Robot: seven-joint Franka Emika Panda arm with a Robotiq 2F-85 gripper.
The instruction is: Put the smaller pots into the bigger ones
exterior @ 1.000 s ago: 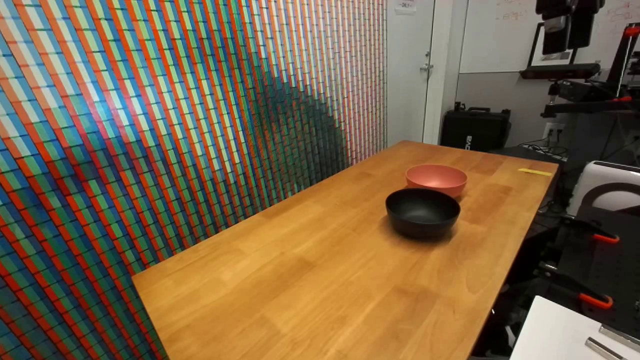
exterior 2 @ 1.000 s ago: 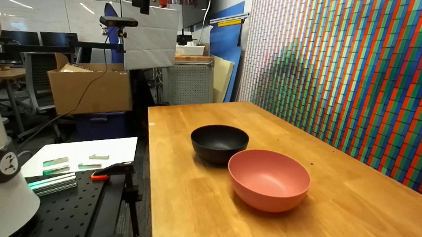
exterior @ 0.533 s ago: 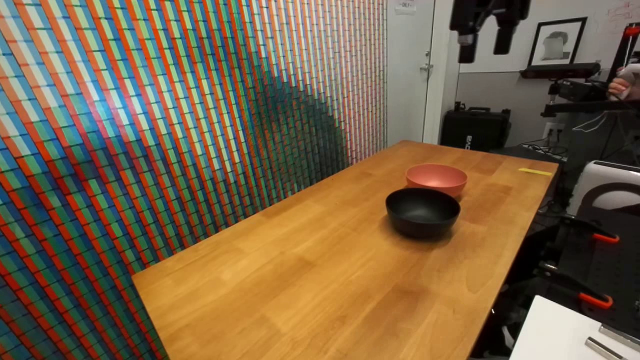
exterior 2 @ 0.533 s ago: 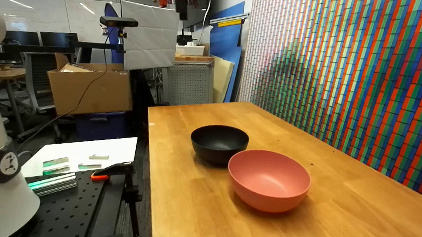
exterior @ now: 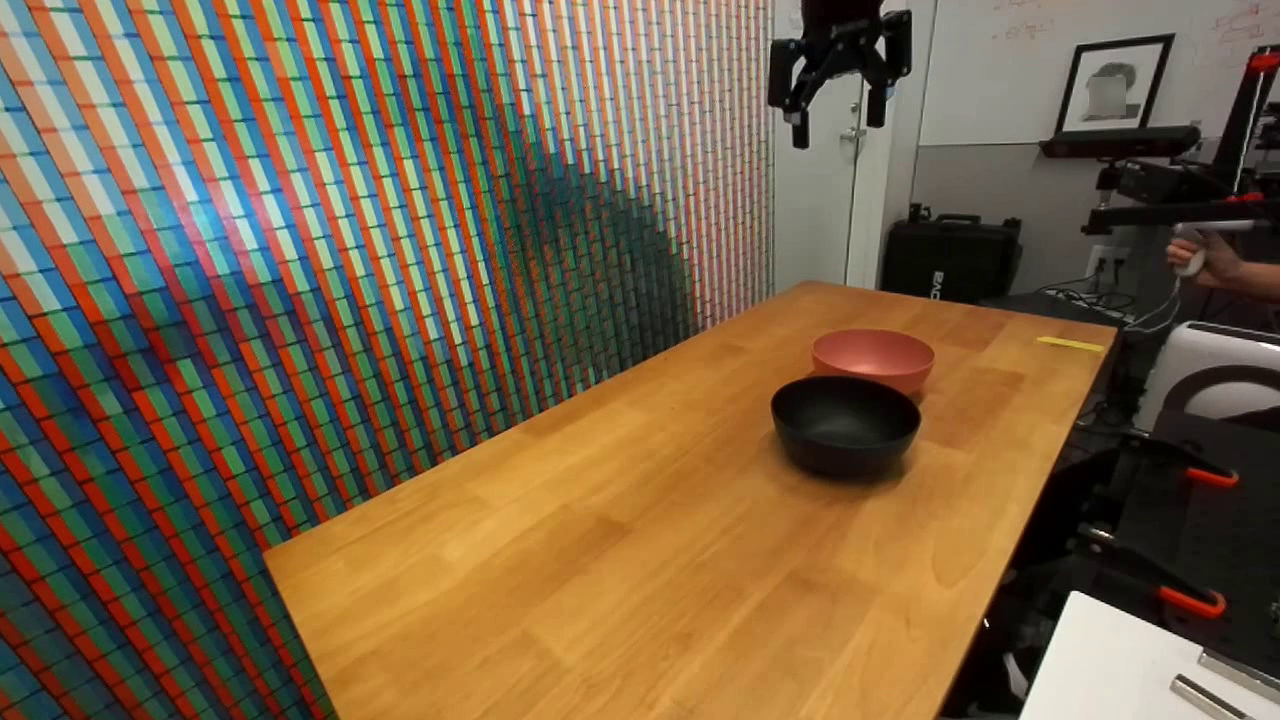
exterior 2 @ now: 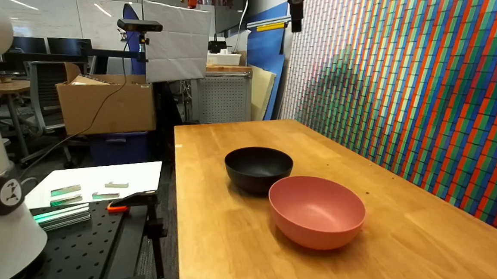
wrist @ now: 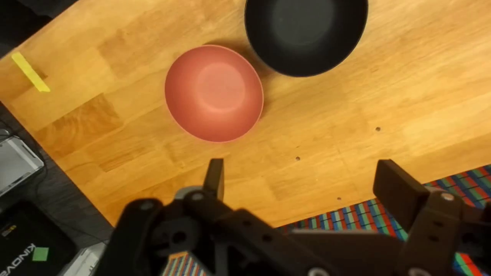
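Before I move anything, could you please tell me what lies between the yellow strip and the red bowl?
Only bare wooden tabletop separates the yellow strip from the red bowl, as the wrist view shows.

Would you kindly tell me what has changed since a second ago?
The pincer moved toward the patterned wall, and a person's hand appeared in an exterior view. Nothing was grasped or released; the red bowl and black bowl stayed put on the table.

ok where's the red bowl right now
In the wrist view, the red bowl sits on the wooden table, a little left of centre. The black bowl is its nearest neighbour, up and to the right, and a yellow strip lies farther left.
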